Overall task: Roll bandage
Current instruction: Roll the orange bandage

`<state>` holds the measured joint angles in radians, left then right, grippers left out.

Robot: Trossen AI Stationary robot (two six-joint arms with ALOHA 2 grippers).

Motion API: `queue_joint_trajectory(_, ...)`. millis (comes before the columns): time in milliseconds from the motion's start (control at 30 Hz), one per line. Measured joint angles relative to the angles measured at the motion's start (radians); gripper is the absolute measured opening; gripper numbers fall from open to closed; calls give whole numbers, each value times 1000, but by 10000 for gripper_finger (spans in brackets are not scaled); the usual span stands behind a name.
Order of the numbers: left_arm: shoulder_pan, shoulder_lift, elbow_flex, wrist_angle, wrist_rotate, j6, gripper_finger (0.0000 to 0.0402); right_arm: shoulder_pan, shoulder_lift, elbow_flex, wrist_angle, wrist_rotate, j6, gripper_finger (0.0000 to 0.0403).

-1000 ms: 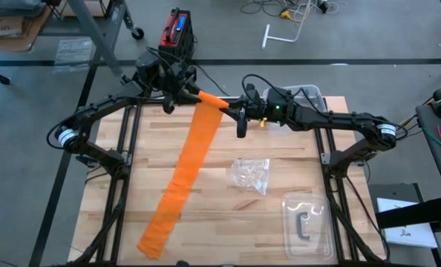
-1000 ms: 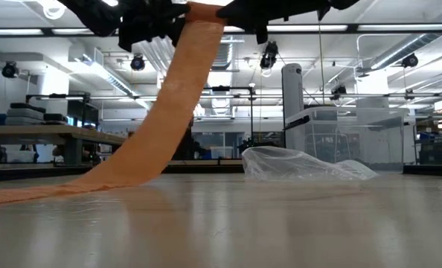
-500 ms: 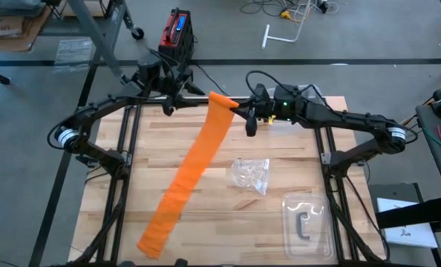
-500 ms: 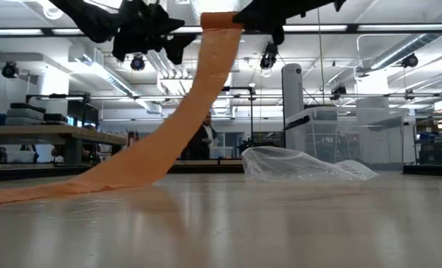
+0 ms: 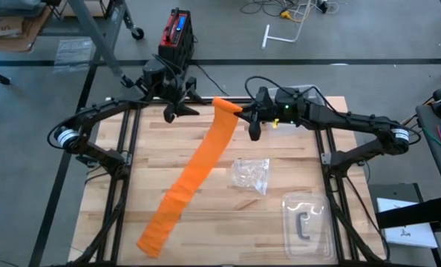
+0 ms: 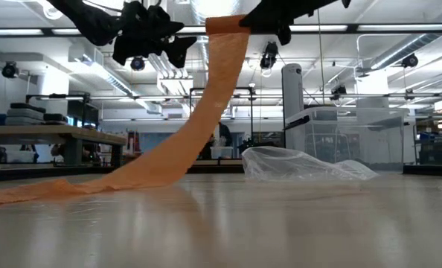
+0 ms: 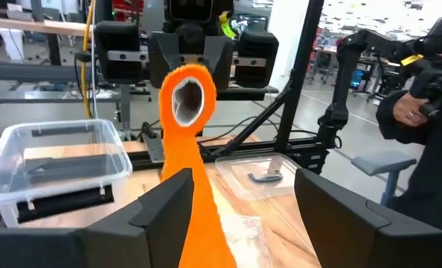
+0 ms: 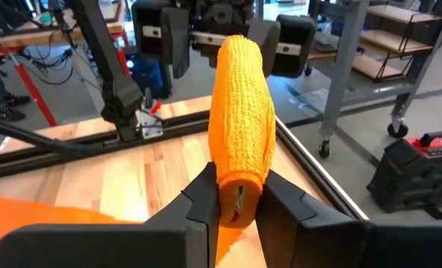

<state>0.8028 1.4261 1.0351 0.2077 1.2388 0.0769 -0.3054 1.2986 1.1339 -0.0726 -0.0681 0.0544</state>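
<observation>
My right end effector (image 8: 234, 195) pinches the rolled top of the bright orange fabric bandage (image 5: 194, 167), hiding the roll's lower edge; its tail trails across the wooden surface (image 5: 228, 211). My left end effector (image 5: 182, 98) is open, empty, beside it.

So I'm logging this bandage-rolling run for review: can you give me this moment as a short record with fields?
bandage: bright orange fabric strip, upper end wound into a small loop held in the air, the rest sloping down to lie flat on the wooden table
right hand: shut on the looped end
left hand: open, beside the loop, not touching it
other items: crumpled clear plastic wrapper; clear plastic tray near the table's right front corner
progress: most of the strip still unrolled
</observation>
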Motion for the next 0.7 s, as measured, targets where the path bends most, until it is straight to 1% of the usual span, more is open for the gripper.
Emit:
queue_joint_trajectory(200, 2, -12, -42, 0, -100, 16, 233, 0, 3, -15, 38, 8, 3, 53)
queue_joint_trajectory(300, 1, -16, -67, 0, -106, 12, 240, 0, 2, -33, 90, 8, 11, 58)
queue_joint_trajectory(367, 0, -19, -80, 0, -110, 9, 243, 0, 1, -40, 95, 8, 11, 57)
queue_joint_trajectory(467, 0, -20, -96, 1, -143, 9, 244, 6, 0, -54, 106, 9, 11, 53)
queue_joint_trajectory(567, -10, -21, -110, 35, -167, -1, 242, 21, 0, -62, 113, 9, -6, 52)
queue_joint_trajectory(700, -24, -21, -114, 87, -166, -13, 237, 34, 2, -65, 112, 9, -56, 58)
